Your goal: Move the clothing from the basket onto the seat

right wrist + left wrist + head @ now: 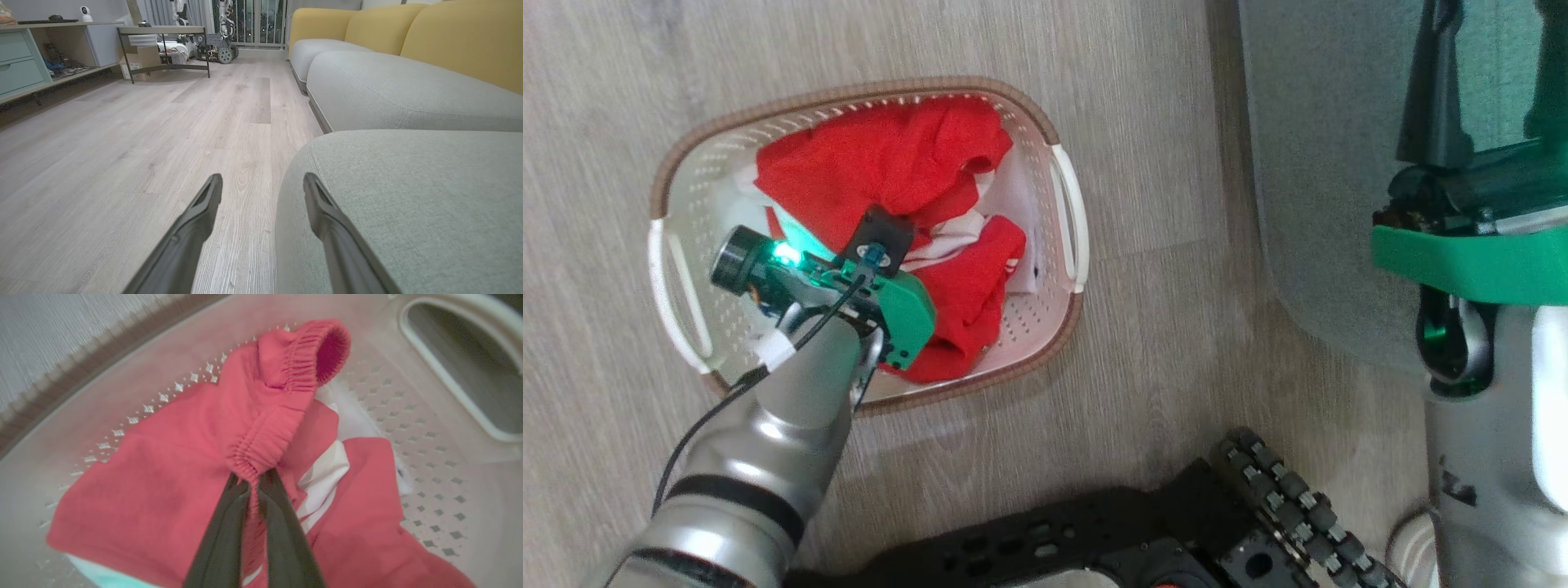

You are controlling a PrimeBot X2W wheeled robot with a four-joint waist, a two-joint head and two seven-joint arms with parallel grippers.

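The cream basket (703, 180) with a brown rim stands on the floor and holds the bright red clothing (882, 163) with white panels. My left arm (792, 392) reaches down into the basket. In the left wrist view my left gripper (253, 479) is shut on the gathered elastic band of a red garment (163, 469), and the perforated basket wall (429, 428) lies behind it. My right gripper (263, 181) is open with nothing between its fingers, at the rounded edge of the grey-green seat (408, 196). In the head view the right gripper (1494, 73) hangs over the seat (1323, 163), right of the basket.
Pale wood floor (1160, 343) separates the basket from the seat. My black wheeled base (1282, 498) sits at the bottom. Further seat cushions with yellow backs (449, 36), a low table (163, 30) and a shelf unit (24, 53) stand farther off.
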